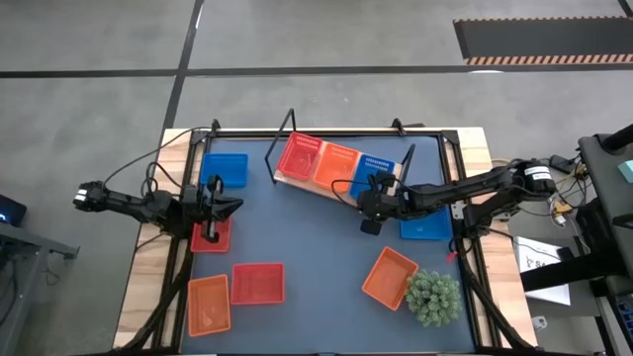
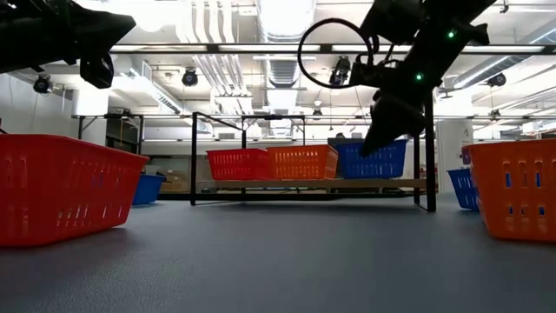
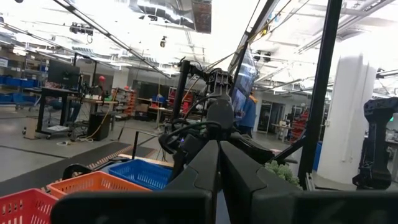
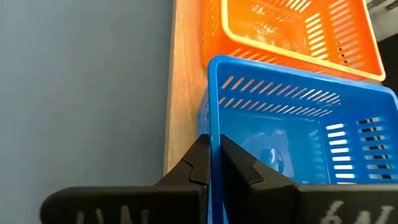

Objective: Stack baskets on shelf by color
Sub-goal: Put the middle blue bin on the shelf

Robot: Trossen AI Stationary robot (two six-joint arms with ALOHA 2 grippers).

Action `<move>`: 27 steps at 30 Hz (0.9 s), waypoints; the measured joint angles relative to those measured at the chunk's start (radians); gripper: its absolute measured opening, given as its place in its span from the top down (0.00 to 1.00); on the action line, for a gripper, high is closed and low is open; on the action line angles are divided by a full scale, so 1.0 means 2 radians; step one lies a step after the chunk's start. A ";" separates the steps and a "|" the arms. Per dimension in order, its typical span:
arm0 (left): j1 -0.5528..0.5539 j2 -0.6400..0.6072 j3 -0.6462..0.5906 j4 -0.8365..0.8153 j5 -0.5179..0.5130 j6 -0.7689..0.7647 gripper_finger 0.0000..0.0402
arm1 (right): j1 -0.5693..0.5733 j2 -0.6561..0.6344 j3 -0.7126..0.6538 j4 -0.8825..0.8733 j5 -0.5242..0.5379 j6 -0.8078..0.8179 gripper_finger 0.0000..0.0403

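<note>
1. Blue basket [image 4: 292,130] sits on the shelf [image 1: 297,184] at its right end, beside the orange one [image 4: 292,28], sorted by colour.
2. Right gripper [image 4: 211,158] pinches its rim, fingers nearly closed, apparently seating it.
3. Left gripper [image 3: 217,165], closed and empty, waits near the table's left edge.

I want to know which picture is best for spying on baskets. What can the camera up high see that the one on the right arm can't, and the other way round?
Only the high view shows the loose baskets on the table, such as the red basket and the green plant, plus the left gripper over another red basket. Only the right wrist view shows the right gripper's fingers nipping the blue basket's near wall. Both show the blue basket, the orange basket and the wooden shelf.
</note>
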 joint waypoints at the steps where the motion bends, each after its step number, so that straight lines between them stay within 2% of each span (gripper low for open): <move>1: 0.000 0.000 0.000 0.000 0.000 0.000 1.00 | 0.000 0.000 0.000 0.000 0.001 -0.001 0.97; 10: 0.000 -0.001 0.000 0.001 0.000 0.000 1.00 | -0.004 -0.004 0.000 -0.003 0.011 0.001 0.96; 21: 0.000 -0.001 0.000 0.000 0.000 0.000 1.00 | -0.016 -0.007 0.000 -0.006 0.008 0.015 0.77; 27: 0.000 -0.001 0.000 0.000 0.000 0.000 1.00 | -0.016 -0.019 0.000 -0.009 0.008 0.024 0.71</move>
